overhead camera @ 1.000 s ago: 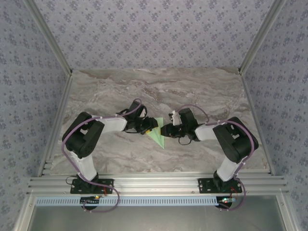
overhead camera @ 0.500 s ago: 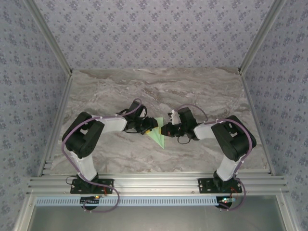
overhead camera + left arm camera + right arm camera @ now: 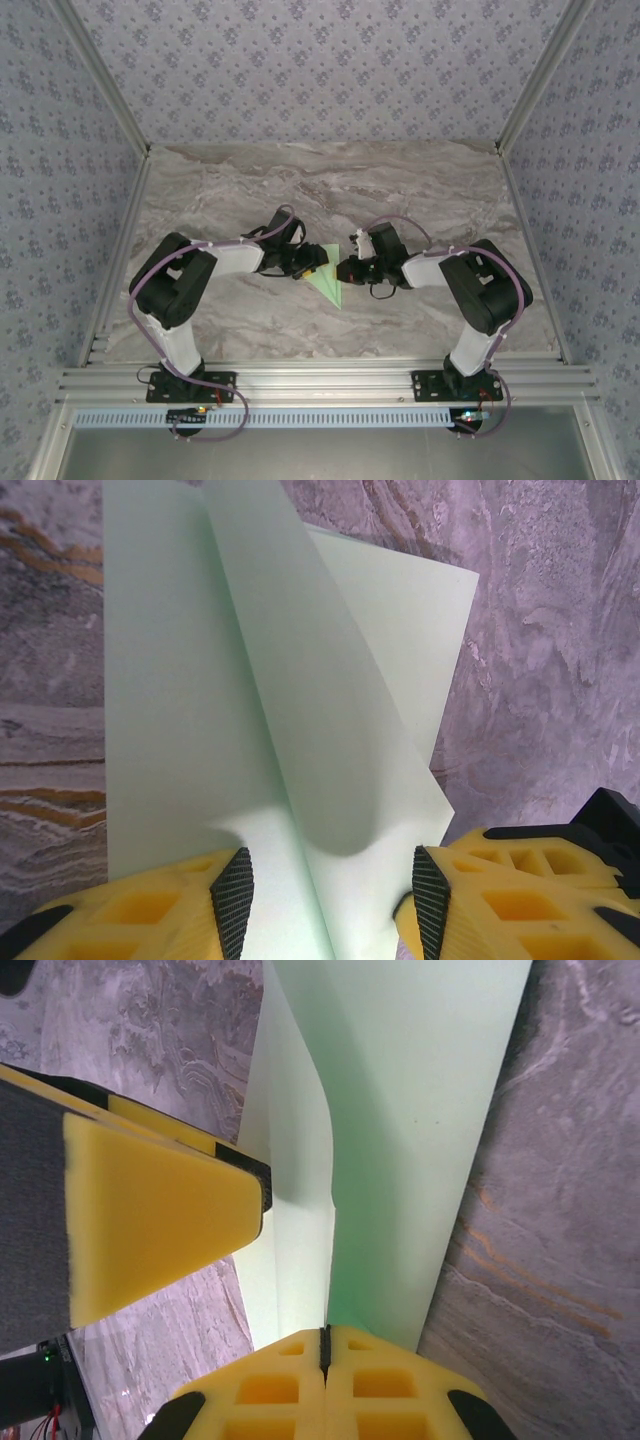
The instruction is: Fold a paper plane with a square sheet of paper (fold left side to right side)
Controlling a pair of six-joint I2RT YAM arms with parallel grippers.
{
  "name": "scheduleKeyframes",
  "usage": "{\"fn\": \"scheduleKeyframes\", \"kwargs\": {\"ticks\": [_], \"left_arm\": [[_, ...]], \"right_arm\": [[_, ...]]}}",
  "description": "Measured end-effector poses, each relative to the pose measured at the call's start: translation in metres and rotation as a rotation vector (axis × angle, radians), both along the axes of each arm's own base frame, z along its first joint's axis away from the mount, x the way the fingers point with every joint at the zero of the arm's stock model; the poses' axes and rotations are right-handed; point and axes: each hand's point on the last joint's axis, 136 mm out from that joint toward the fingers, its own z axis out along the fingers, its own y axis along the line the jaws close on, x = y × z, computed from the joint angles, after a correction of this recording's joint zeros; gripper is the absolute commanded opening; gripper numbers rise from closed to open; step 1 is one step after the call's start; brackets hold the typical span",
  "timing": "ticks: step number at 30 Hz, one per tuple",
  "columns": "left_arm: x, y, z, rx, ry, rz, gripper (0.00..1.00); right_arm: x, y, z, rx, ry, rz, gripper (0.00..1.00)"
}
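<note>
The pale green sheet of paper (image 3: 330,283) lies mid-table, folded into a narrow pointed shape whose tip points toward me. My left gripper (image 3: 316,268) is at its left edge and my right gripper (image 3: 346,270) at its right edge. In the left wrist view the paper (image 3: 180,680) shows a centre crease and a raised flap, and the left gripper (image 3: 330,900) stands open astride it, black pads (image 3: 232,898) down at the paper. In the right wrist view the right gripper (image 3: 323,1345) is shut on the upright flap of the paper (image 3: 420,1110), with a left finger (image 3: 150,1230) close beside it.
The marble table (image 3: 400,190) stretches bare behind the grippers. Patterned walls (image 3: 60,200) with metal posts close in the left, right and back. An aluminium rail (image 3: 330,385) runs along the near edge by the arm bases.
My right gripper has closed onto the paper's raised flap and its arm has edged slightly left. The left gripper and the paper on the table have stayed put.
</note>
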Motion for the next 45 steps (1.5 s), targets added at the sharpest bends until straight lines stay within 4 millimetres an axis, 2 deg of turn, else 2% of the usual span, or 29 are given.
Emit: {"fn": "scheduleKeyframes", "kwargs": {"ticks": [45], "left_arm": [[0.0, 0.0, 0.0, 0.0, 0.0, 0.0, 0.49]], "right_arm": [[0.0034, -0.0093, -0.0087, -0.093, -0.013, -0.001, 0.04]]}}
